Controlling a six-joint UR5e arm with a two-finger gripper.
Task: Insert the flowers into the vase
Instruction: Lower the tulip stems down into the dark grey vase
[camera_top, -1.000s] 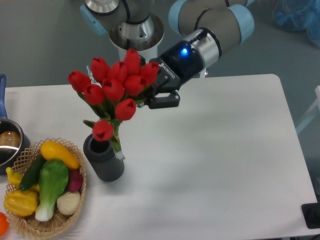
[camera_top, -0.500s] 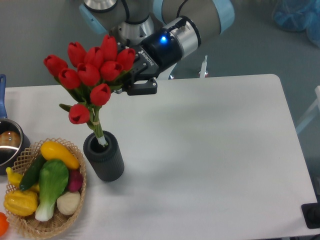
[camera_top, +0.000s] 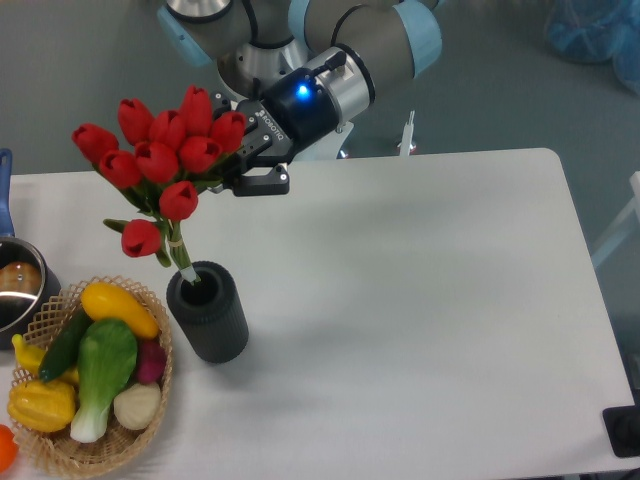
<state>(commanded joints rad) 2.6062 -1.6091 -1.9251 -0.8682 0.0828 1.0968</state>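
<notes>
ten tulip buds (camera_top: 160, 160), one vase (camera_top: 210, 320), one basket (camera_top: 150, 425), one pot (camera_top: 15, 290).

No legible text or labels

In the upper left of the frame the claw (camera_top: 236, 168) grips the flowers (camera_top: 160, 160) among the upper stems, though the buds hide its fingertips, so the exact hold is unclear. The bunch leans left, its stem ends dipping into the mouth of the vase (camera_top: 208, 312), which stands upright on the white tabletop (camera_top: 420, 300). Just left of the vase sits a wicker basket (camera_top: 90, 450) of vegetables.
</notes>
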